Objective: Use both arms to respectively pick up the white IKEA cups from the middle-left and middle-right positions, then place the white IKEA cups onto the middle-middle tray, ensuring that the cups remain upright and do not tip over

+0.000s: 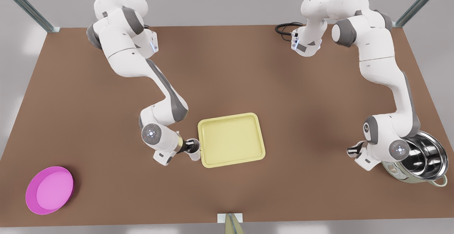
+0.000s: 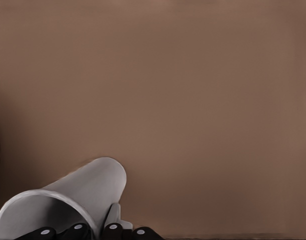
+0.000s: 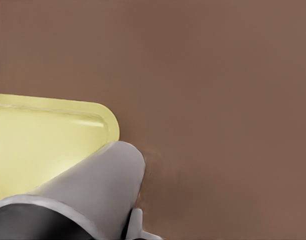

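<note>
**Cups gripped, neither on the tray yet**

Both grasps looked done; both placements remained. The right gripper (image 1: 190, 145), at the front view's left, had its fingers closed on the wall of the right-arm cup (image 1: 194, 153), which stood upright just beside the tray (image 1: 230, 138), outside its rim. The left gripper (image 1: 354, 151), at the front view's right close to the steel pot (image 1: 425, 156), pinched the rim wall of the left-arm cup (image 2: 68, 197) over the bare table (image 1: 305, 95), well apart from the tray. That cup had the longer carry left. Nothing lay on the tray.
</note>
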Motion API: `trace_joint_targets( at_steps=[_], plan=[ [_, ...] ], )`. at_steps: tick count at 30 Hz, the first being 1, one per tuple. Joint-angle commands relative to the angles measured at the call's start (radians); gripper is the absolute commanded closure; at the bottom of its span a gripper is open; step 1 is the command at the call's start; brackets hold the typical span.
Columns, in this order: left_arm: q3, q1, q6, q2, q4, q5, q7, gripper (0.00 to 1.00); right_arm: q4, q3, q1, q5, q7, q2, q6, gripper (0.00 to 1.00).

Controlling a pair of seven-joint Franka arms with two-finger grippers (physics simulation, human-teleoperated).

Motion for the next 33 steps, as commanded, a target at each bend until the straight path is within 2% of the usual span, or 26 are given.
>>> trace_joint_targets(
  at_steps=[1,4,5,6,9,13,14,15,20,21,22,23,24,28,30,31,33],
  plan=[
    [-0.004,-0.074,-0.090,-0.034,0.006,-0.001,-0.261,0.79,0.043,-0.001,0.046,0.000,0.773,0.034,0.010,0.79],
    [-0.004,-0.305,-0.165,-0.098,0.008,-0.007,-0.601,0.79,0.066,-0.001,0.097,0.028,0.778,0.045,0.004,0.79],
    [-0.024,-0.403,-0.165,-0.098,0.011,-0.038,-0.786,0.79,0.064,0.001,0.100,0.037,0.776,0.049,0.013,0.79],
    [-0.102,-0.445,-0.163,-0.097,0.033,-0.058,-1.016,0.79,0.057,0.001,0.102,0.043,0.775,0.052,0.010,0.79],
    [-0.233,-0.500,-0.032,-0.072,0.043,-0.061,-1.207,0.79,0.026,0.028,0.082,0.103,0.778,0.066,0.005,0.79],
    [-0.245,-0.506,0.169,0.008,0.021,-0.053,-1.218,0.79,0.009,0.045,0.060,0.125,0.772,0.081,-0.014,0.79],
    [-0.245,-0.503,0.189,0.009,0.006,-0.053,-1.217,0.79,0.009,0.045,0.062,0.126,0.773,0.080,-0.014,0.21],
    [-0.245,-0.503,0.194,0.020,0.006,-0.052,-1.217,0.79,0.011,0.045,0.060,0.126,0.772,0.081,-0.014,0.00],
    [-0.242,-0.503,0.220,0.061,0.004,-0.023,-1.212,0.79,0.012,0.071,0.024,0.126,0.766,0.080,-0.016,0.00],
    [-0.242,-0.502,0.220,0.065,0.004,-0.018,-1.212,0.74,0.014,0.085,0.013,0.126,0.767,0.078,-0.016,0.00],
    [-0.242,-0.502,0.219,0.065,0.004,-0.018,-1.212,0.34,0.017,0.090,0.005,0.126,0.767,0.078,-0.027,0.00],
    [-0.242,-0.505,0.214,0.065,0.004,-0.010,-1.214,0.04,0.021,0.097,0.005,0.126,0.769,0.074,-0.030,0.00],
    [-0.242,-0.506,0.213,0.065,0.004,-0.006,-1.218,0.00,0.024,0.117,-0.009,0.126,0.769,0.071,-0.031,0.00],
    [-0.244,-0.503,0.171,0.049,0.006,-0.006,-1.220,0.00,0.012,0.163,-0.095,0.126,0.746,-0.058,-0.218,0.00],
    [-0.247,-0.497,0.125,0.031,0.006,-0.007,-1.218,0.00,0.009,0.159,-0.205,0.126,0.658,-0.015,-0.307,0.00],
    [-0.248,-0.496,0.094,0.017,0.006,-0.009,-1.218,0.00,0.011,0.145,-0.289,0.114,0.539,0.000,-0.375,0.00],
    [-0.262,-0.493,0.067,0.005,0.006,-0.013,-1.224,0.00,0.020,0.012,-0.383,0.004,0.134,-0.003,-0.507,0.00]
  ],
)
